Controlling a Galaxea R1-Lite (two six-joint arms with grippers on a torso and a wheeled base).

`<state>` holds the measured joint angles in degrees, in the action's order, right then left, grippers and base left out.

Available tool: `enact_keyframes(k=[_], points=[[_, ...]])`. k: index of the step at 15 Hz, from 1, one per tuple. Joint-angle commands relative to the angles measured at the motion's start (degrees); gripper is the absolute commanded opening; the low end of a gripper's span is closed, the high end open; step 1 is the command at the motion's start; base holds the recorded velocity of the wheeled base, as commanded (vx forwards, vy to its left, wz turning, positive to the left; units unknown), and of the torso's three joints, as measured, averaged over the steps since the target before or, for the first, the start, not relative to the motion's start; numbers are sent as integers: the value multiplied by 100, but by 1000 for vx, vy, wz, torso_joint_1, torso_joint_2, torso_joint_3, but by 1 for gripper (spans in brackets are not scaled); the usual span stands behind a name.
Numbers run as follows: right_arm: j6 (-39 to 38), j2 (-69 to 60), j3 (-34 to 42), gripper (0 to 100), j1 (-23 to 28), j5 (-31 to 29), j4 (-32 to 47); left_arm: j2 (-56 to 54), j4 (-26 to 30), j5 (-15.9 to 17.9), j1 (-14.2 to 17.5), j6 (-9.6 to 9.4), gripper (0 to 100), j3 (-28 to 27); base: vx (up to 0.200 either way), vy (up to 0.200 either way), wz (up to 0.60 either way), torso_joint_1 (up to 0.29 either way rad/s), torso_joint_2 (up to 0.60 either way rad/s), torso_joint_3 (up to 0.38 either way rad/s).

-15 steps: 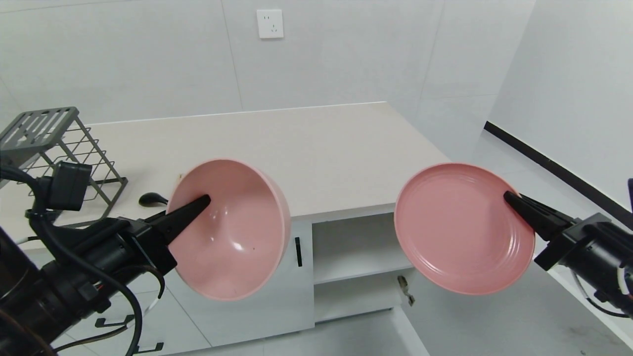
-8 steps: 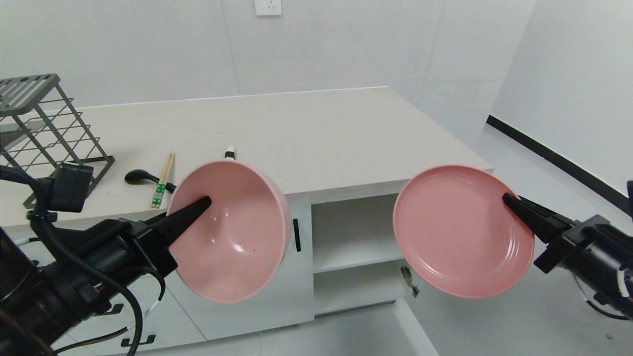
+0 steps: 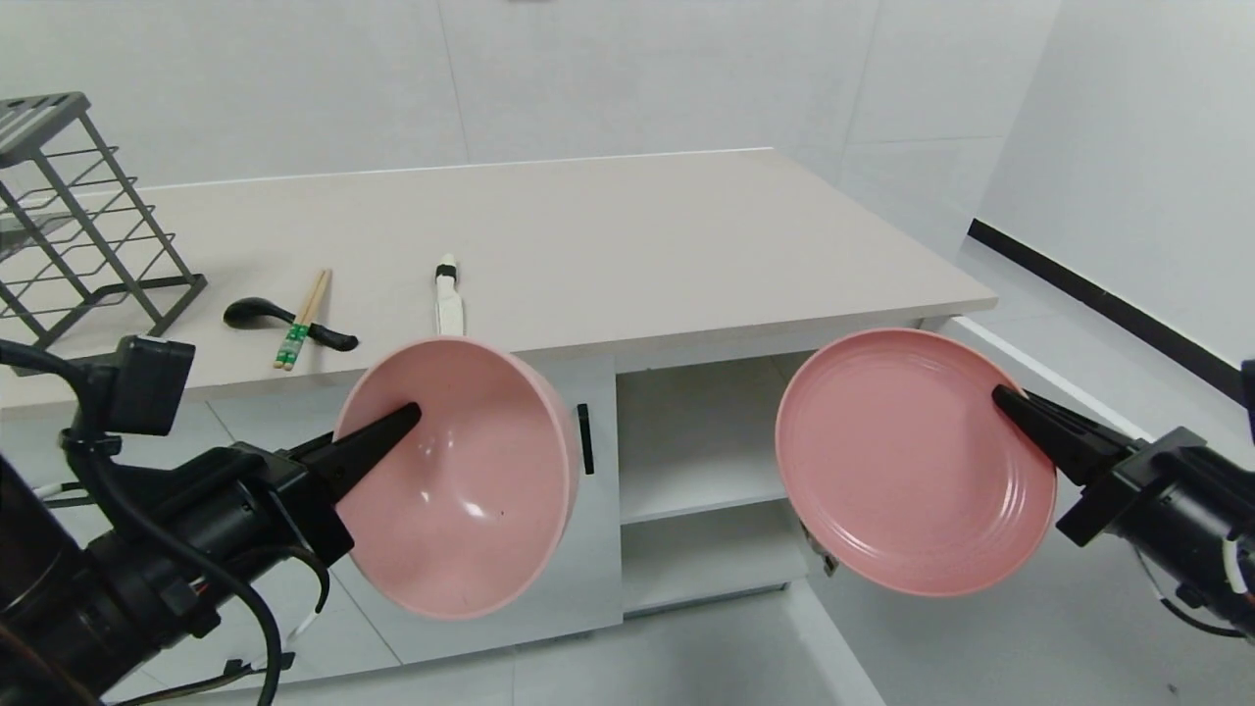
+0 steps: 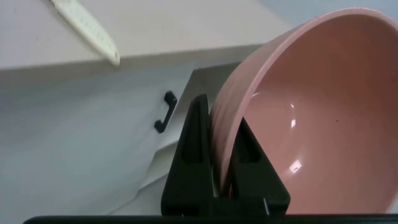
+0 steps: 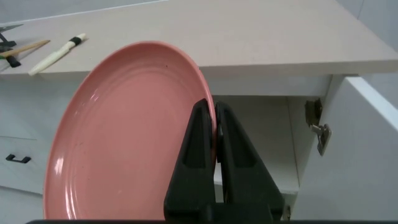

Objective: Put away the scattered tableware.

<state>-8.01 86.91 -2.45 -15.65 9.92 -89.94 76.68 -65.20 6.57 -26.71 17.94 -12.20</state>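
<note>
Grippers hold pink tableware in the air in front of a white cabinet. On the robot's left, the left gripper (image 3: 397,422) (image 4: 219,143) has its black jaws closed tight on the rim of a pink bowl (image 3: 471,480) (image 4: 311,112), one finger inside and one outside. The bowl is tipped on its side, with its hollow facing the head camera. On the robot's right, the right gripper (image 3: 1015,407) (image 5: 211,124) pinches the edge of a pink plate (image 3: 902,461) (image 5: 130,130) in the same way, its jaws nearly together. The plate stands almost on edge, ridged face toward the camera. Bowl and plate are well apart and touch nothing else.

Behind them, the cabinet (image 3: 696,461) stands open between the two dishes, showing a white shelf (image 3: 706,505). Its open door (image 5: 367,124) swings out on the robot's right. Left of the opening is a closed door with a black handle (image 3: 584,438) (image 4: 165,112).

Above the cabinet is a pale countertop (image 3: 637,245). Near its front edge lies a white knife (image 3: 449,294) (image 4: 87,28) (image 5: 56,55). Further left, a pair of chopsticks (image 3: 302,319) (image 5: 25,48) lies across the handle of a black spoon (image 3: 245,312). At the far left of the counter stands a dark wire rack (image 3: 34,113). A white tiled wall (image 3: 686,78) rises behind the counter.
</note>
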Motion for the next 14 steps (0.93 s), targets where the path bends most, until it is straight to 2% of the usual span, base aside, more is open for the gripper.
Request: enact_keyframes(k=[1, 2, 3, 6, 14], points=[[1, 2, -1, 0, -8, 1, -6, 102, -11, -7, -1, -397, 0, 183, 0, 0, 0, -237, 456, 193], [1, 2, 8, 0, -8, 1, -6, 181, -20, -7, -10, -582, 0, 245, 0, 0, 0, -246, 461, 207], [1, 2, 8, 0, -8, 1, -6, 242, -28, -7, -18, -643, 0, 289, 0, 0, 0, -168, 310, 134], [1, 2, -1, 0, -8, 1, -6, 277, -11, -7, -27, -661, 0, 306, 0, 0, 0, -74, 163, 71], [1, 10, 17, 0, -96, 1, -6, 471, -11, -7, -27, -669, 0, 341, 0, 0, 0, -189, 281, 118]])
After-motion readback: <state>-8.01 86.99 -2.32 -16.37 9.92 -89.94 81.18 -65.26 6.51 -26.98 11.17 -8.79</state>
